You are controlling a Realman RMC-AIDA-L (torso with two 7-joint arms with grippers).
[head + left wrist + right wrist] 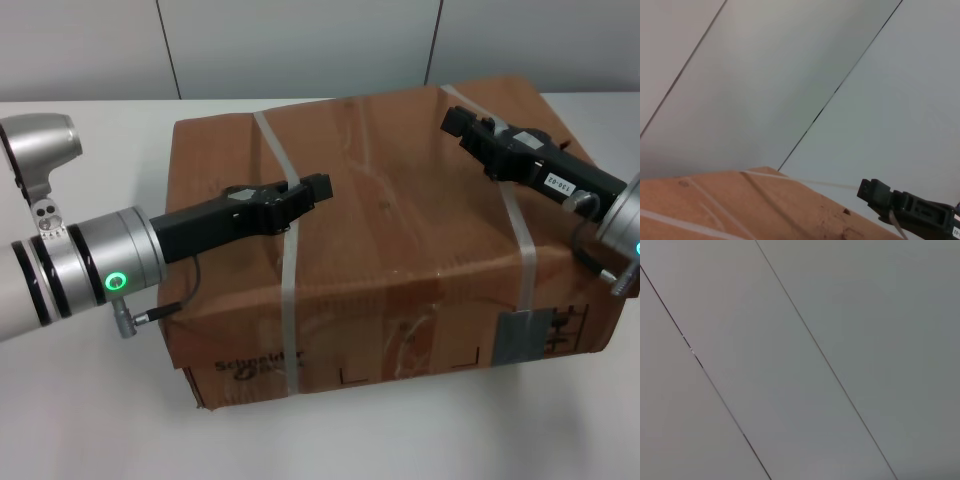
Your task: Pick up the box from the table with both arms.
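Observation:
The box (400, 220) is a large brown carton with two whitish straps, a grey label (525, 335) and "Schneider" print (262, 365). It rests on the white table (80, 420). My left gripper (318, 190) is shut on the left strap over the left half of the box top, pointing inward. My right gripper (455, 122) is shut on the right strap over the far right part of the top. The left wrist view shows the box top (715, 210) and the right gripper (867, 190) beyond it. The right wrist view shows only wall.
A grey panelled wall (300, 45) stands behind the table. White tabletop shows to the left of the box and in front of it. The box's right side runs close to the edge of the head view.

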